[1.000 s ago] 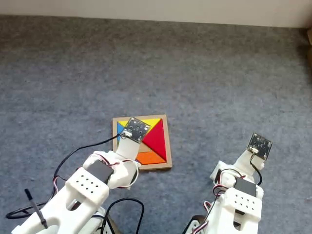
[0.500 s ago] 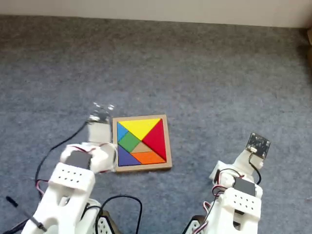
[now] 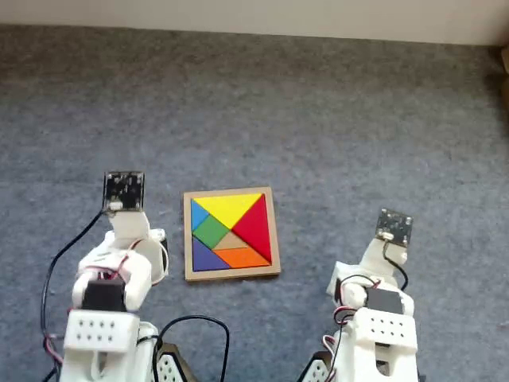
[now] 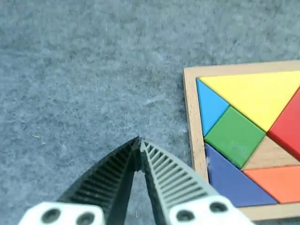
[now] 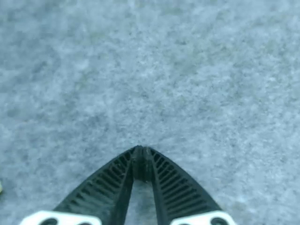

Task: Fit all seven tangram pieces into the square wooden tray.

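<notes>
Left tool (image 4: 139, 143): tips pressed together, nothing between them, above the bare grey surface (image 3: 334, 119), just beside the rim of the square wooden tray (image 3: 188, 239) on that arm's side. Right tool (image 5: 140, 152): tips also together, empty, above bare surface, well apart from the tray. Tray lies flat between the two arms, slightly beyond them. Seven pieces sit inside it, edge to edge: orange piece (image 3: 242, 257), dark blue piece (image 3: 205, 256), tan triangle (image 3: 231, 240), green square (image 3: 211, 231), red triangle (image 3: 256, 227), light blue triangle (image 3: 197, 216), yellow triangle (image 3: 229, 208). Farthest off, a pale strip (image 3: 254, 14) borders the surface.
</notes>
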